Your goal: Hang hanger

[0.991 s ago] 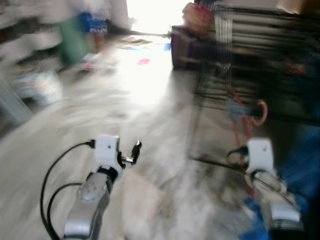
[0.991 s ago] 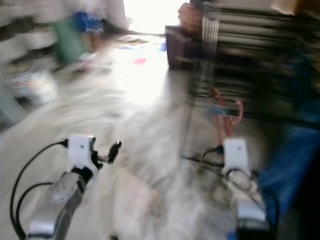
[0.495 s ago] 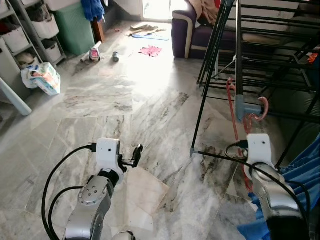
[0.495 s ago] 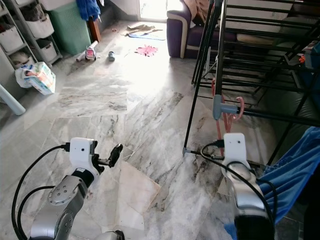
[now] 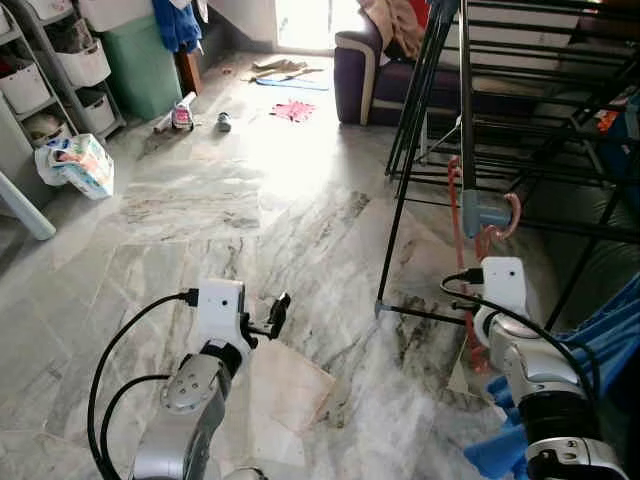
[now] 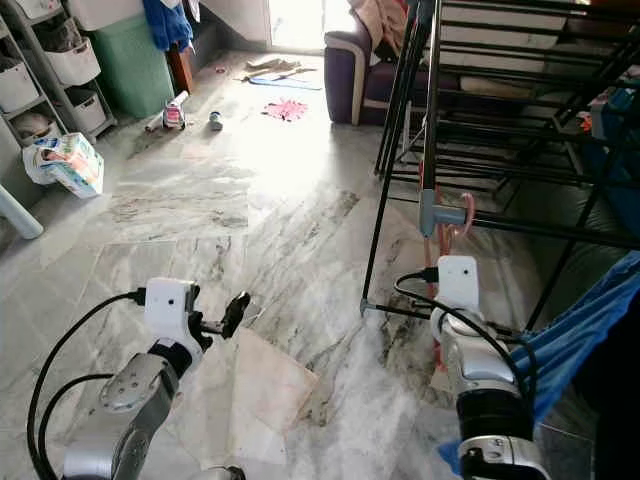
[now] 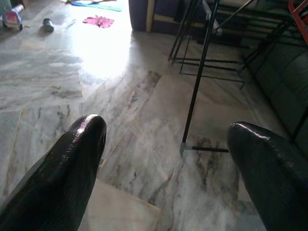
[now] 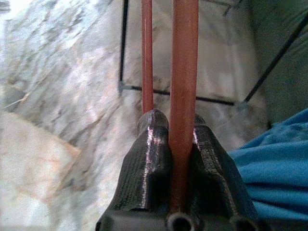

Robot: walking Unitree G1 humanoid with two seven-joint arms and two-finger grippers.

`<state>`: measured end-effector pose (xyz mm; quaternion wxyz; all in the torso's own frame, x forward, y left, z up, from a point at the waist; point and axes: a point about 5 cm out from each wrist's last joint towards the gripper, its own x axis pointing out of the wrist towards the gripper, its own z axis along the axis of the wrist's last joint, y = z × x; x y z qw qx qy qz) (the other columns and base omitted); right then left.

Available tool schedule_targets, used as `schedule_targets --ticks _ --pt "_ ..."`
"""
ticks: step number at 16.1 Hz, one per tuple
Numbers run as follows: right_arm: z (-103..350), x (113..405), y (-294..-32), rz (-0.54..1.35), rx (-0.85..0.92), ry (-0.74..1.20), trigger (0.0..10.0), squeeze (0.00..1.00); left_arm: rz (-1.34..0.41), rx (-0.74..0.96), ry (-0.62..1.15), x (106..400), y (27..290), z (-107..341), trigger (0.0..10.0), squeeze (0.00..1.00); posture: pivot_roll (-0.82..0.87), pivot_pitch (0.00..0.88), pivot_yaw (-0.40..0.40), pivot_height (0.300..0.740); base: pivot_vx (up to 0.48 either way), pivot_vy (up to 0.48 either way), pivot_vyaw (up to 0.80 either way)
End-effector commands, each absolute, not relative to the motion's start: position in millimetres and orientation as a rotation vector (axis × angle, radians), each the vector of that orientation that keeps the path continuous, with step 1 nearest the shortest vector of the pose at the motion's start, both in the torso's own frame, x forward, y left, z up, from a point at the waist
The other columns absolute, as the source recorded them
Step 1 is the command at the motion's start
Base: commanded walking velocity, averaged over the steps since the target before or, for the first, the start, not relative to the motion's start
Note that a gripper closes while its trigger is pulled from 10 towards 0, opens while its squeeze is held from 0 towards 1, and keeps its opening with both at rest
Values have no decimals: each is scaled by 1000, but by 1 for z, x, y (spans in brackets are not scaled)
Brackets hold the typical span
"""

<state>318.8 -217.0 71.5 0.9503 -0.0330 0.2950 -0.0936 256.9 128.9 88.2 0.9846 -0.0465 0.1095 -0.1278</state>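
Note:
A pink hanger [image 5: 454,196] stands upright beside the black drying rack [image 5: 468,90], its hook [image 5: 511,214] next to a grey joint [image 5: 482,212] on an upper rail. Whether the hook touches the rail I cannot tell. My right gripper [image 8: 175,120] is shut on one of the hanger's pink bars [image 8: 183,72]; the white wrist block [image 5: 503,284] sits just below the hook. My left gripper [image 5: 278,311] is held high over the marble floor, away from the rack. Its two black fingers [image 7: 79,149] are wide open with nothing between them.
Blue cloth [image 5: 600,345] hangs at my right beside the arm. The rack's leg and foot bar [image 5: 384,300] stand on the floor ahead. A dark sofa [image 5: 360,65] is behind, shelves with bins [image 5: 70,60] and a bag [image 5: 80,165] at left, small items [image 5: 183,115] on the far floor.
The view was blurred by camera motion a second ago and is sharp now, shifted slightly. The right gripper still holds the hanger by the rack's upper rail; the left stays open.

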Motion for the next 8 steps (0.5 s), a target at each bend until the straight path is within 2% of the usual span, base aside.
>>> schedule_targets --ticks 1,4,5,6,8 --pt "62 313 -218 -193 -41 650 10000 0 -261 -87 211 256 129 92 10000 0 71 79 -24 740 0 0 0" --pt "57 309 -217 -201 -27 651 10000 0 -270 -84 217 256 128 92 10000 0 66 80 -18 740 0 0 0" --pt "57 309 -217 -206 -25 648 10000 329 -272 -84 219 256 128 91 10000 0 65 80 -17 740 0 0 0" --pt "58 306 -219 -220 -53 630 10000 1000 -283 -86 223 257 126 91 10000 0 65 81 -16 740 0 0 0" --pt "64 303 -222 -244 -76 583 10000 1000 -289 -88 224 256 125 91 10000 0 65 82 -15 740 0 0 0"
